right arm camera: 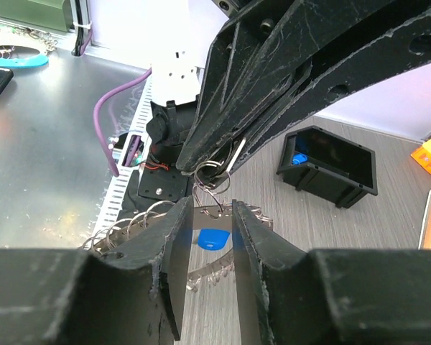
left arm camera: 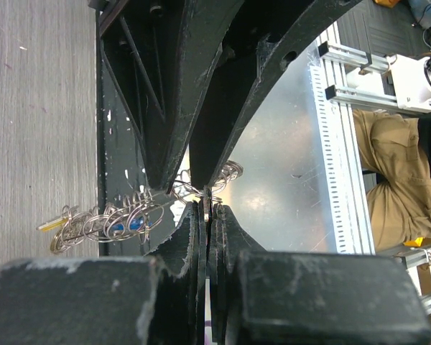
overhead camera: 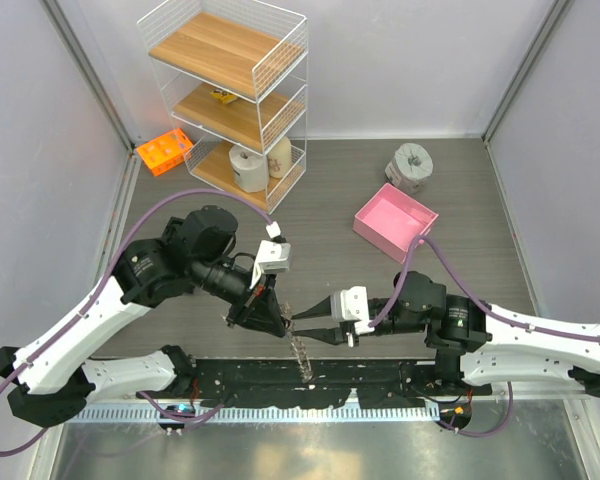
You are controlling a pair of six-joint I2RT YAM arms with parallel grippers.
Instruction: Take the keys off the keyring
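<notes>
The keyring (overhead camera: pixel 300 352) hangs between my two grippers above the table's near edge, a chain of silvery loops. In the left wrist view the keyring (left arm camera: pixel 100 223) trails left with a blue key (left arm camera: pixel 126 224) and a yellow key (left arm camera: pixel 52 225) in it. My left gripper (left arm camera: pixel 208 207) is shut on a thin loop of it. In the right wrist view my right gripper (right arm camera: pixel 212 215) stands with its jaws narrowly apart, a small loop of the keyring (right arm camera: pixel 129 223) hanging in the gap, and the blue key (right arm camera: pixel 214 238) below. The grippers' tips nearly touch. Black and silvery keys are not distinct.
A pink box (overhead camera: pixel 395 220) and a whitish paper roll (overhead camera: pixel 412 165) sit at the back right. A wire shelf (overhead camera: pixel 230 90) and an orange rack (overhead camera: pixel 163 152) stand at the back left. A black box (right arm camera: pixel 329 169) sits behind the left gripper. A black base plate (overhead camera: pixel 380 385) lies under the keyring.
</notes>
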